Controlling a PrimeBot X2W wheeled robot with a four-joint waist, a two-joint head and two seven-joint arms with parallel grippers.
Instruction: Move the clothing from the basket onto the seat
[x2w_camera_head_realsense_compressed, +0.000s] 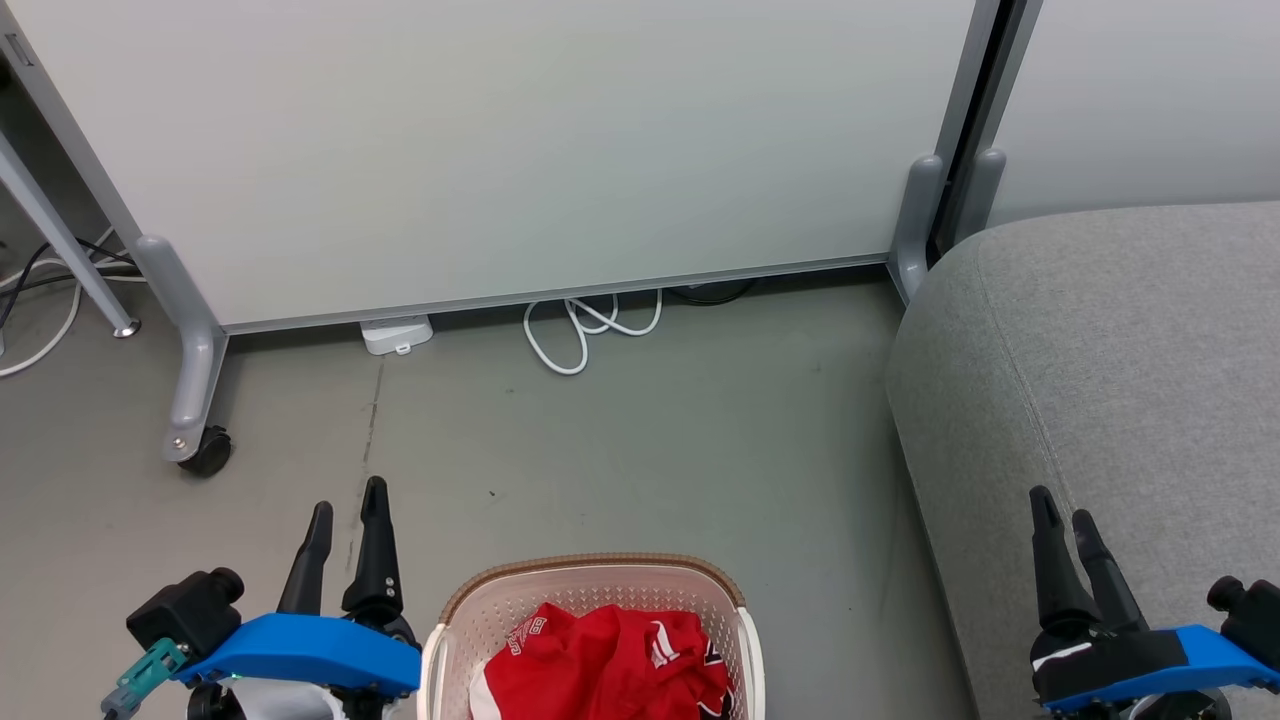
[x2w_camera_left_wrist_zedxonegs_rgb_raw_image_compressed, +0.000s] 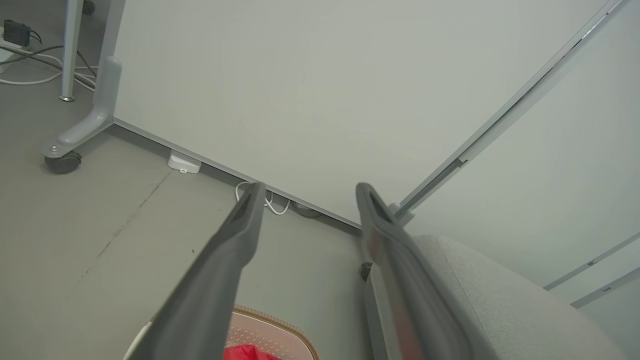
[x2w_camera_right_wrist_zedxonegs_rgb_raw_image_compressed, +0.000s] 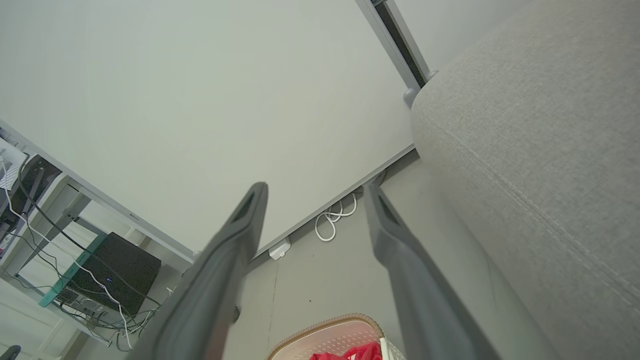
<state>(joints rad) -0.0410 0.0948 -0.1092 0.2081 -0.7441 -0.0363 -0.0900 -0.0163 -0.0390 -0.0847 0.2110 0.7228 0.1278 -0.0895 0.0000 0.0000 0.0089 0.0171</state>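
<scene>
Though crumpled, clothing (x2w_camera_head_realsense_compressed: 610, 665) widest left-right in basket (x2w_camera_head_realsense_compressed: 590, 580).

partition panel (x2w_camera_head_realsense_compressed: 500, 150) upright | white cable (x2w_camera_head_realsense_compressed: 580, 340) looped (under panel's edge) | caster (x2w_camera_head_realsense_compressed: 207, 452) at left

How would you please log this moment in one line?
stage: before pickup; clothing: in basket; seat: bare where visible; left gripper: open, empty; right gripper: open, empty

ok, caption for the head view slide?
Open, empty left gripper and right gripper flank the laundry basket of red clothing on the floor; grey sofa seat at right.
</scene>
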